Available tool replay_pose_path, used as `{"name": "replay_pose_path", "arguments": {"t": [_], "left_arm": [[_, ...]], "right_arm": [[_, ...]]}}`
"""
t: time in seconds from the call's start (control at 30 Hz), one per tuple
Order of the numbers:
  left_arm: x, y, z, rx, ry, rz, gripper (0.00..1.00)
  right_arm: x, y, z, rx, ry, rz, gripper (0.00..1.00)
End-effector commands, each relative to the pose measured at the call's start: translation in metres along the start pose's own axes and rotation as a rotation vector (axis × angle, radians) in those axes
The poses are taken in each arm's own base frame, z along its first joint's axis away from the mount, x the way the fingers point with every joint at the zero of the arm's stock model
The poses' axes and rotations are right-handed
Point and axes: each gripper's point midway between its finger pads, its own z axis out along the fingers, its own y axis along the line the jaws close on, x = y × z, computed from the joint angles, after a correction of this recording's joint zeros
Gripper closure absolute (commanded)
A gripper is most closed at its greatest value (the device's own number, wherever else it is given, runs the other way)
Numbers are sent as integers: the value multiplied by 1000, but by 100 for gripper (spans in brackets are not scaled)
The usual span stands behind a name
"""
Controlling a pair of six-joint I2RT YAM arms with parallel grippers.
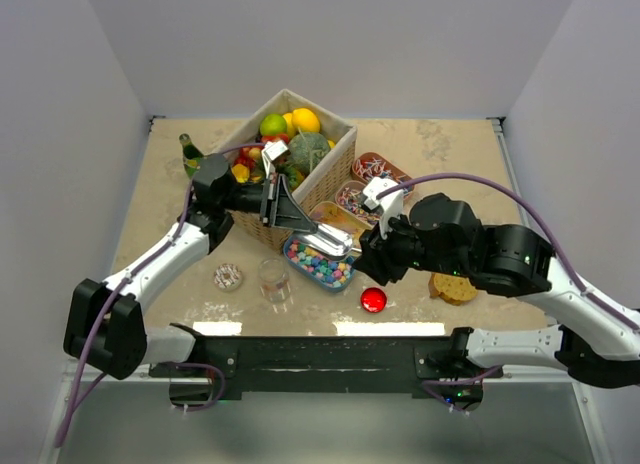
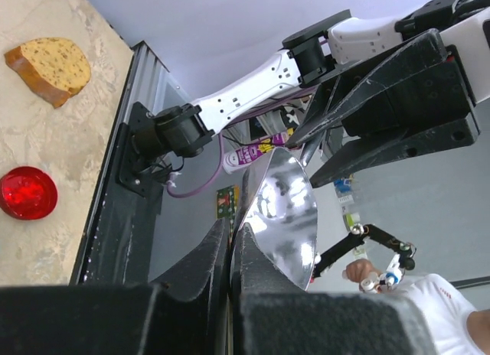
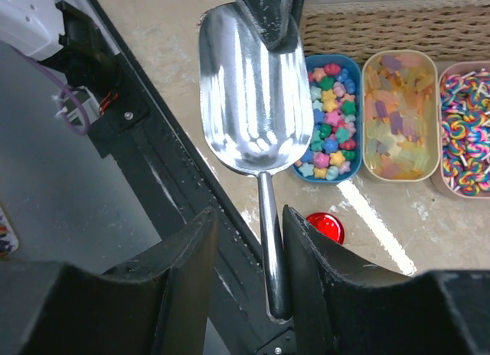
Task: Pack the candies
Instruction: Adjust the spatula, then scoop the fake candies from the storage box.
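The candies (image 3: 329, 118) are lying in shallow, round-cornered trays set side by side on the mottled beige tabletop (image 3: 153, 26), just in front of the woven wicker basket (image 3: 383, 22). Matte pastel, star-like pieces are filling the glossy blue tray (image 3: 328, 177), translucent yellow and lilac gummies (image 3: 398, 114) are resting in the cream tray (image 3: 398, 178), and swirled, rainbow-striped sweets (image 3: 463, 133) are sitting heaped third in the row. With my left gripper (image 2: 232, 236) I am clenching my blunt black fingers tight on the thin front lip of the polished silver metal scoop (image 3: 253, 102), whose deep, curved bowl is mirroring the room like chrome. In my right wrist's view that bowl is overlapping the edge of the blue tray, though I cannot tell whether metal is touching plastic. My right gripper (image 3: 249, 217) is closing, its two wedge-shaped fingers spread wider than the scoop's slim, rounded handle. The handle is running between them, close against one finger and clear of the other. A shiny red disc (image 3: 325, 226) is lying on the table just beside the blue tray, and a crusty, speckled slice of bread (image 2: 50, 68) is lying farther off.
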Motion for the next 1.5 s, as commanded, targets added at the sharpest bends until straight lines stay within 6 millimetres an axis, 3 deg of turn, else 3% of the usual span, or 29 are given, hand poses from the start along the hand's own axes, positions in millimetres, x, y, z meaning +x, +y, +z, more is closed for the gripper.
{"name": "replay_pose_path", "arguments": {"t": [0.0, 0.27, 0.67, 0.73, 0.83, 0.93, 0.97, 1.07, 1.17, 1.2, 1.23, 1.27, 1.47], "left_arm": [[-17, -8, 0, 2, -60, -33, 100], [-7, -1, -2, -13, -77, -91, 100], [-1, 9, -3, -33, -91, -89, 100], [-1, 10, -3, -36, -90, -83, 100], [-1, 12, -3, -44, -86, -66, 100], [-12, 21, -10, -96, -114, -42, 51], [-17, 27, -15, -126, -129, 7, 28], [-42, 42, -45, -267, -225, -8, 5], [-65, 60, -85, -475, -324, 77, 0], [-61, 66, -91, -528, -323, 44, 0], [-70, 61, -97, -571, -337, 81, 0], [-74, 70, -105, -650, -351, 111, 0], [-72, 78, -120, -766, -365, 116, 0]], "right_arm": [[-8, 0, 1, 11, -50, 24, 60], [-19, -13, 19, 98, -104, 42, 78], [-29, -7, 35, 82, -130, 49, 81], [-29, -5, 39, 74, -126, 46, 98], [-26, -5, 45, 79, -105, 42, 100], [-16, -13, 52, 115, -45, 32, 100], [-12, -21, 54, 139, -23, 38, 100], [6, -45, 63, 213, 62, 67, 100], [27, -66, 68, 257, 128, 114, 100], [28, -70, 67, 269, 132, 123, 100], [32, -73, 67, 283, 147, 125, 100], [33, -78, 67, 301, 154, 132, 100], [61, -94, 79, 352, 284, 135, 100]]}}
